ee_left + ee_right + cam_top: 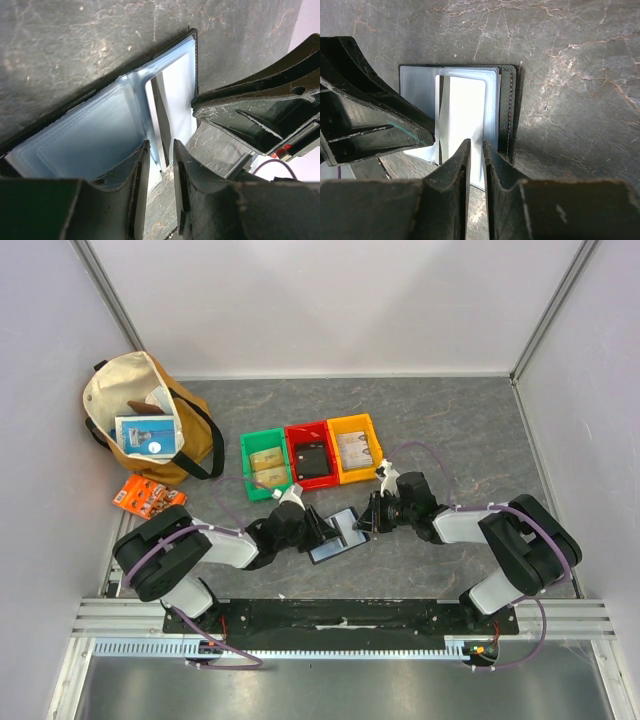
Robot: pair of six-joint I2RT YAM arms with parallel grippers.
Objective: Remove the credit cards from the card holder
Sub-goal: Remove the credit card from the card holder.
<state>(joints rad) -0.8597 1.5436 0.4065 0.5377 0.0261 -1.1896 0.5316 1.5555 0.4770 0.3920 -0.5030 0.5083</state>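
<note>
The card holder (338, 534) lies open on the grey table between my two grippers, its grey-blue clear sleeves facing up inside a black rim (506, 112). A white card (465, 107) shows inside a sleeve. My left gripper (320, 531) comes in from the left. Its fingertips (160, 150) are over the middle of the holder with a clear gap between them and nothing pinched. My right gripper (367, 521) comes in from the right. It (476, 146) stands over the right part of the card's sleeve (167, 95) with only a narrow slit between the jaws.
Green (266, 462), red (311, 453) and yellow (354, 447) bins stand in a row just behind the holder; the green and yellow hold cards and the red a flat black item. A tan bag (140, 415) and an orange packet (147, 497) sit at the left.
</note>
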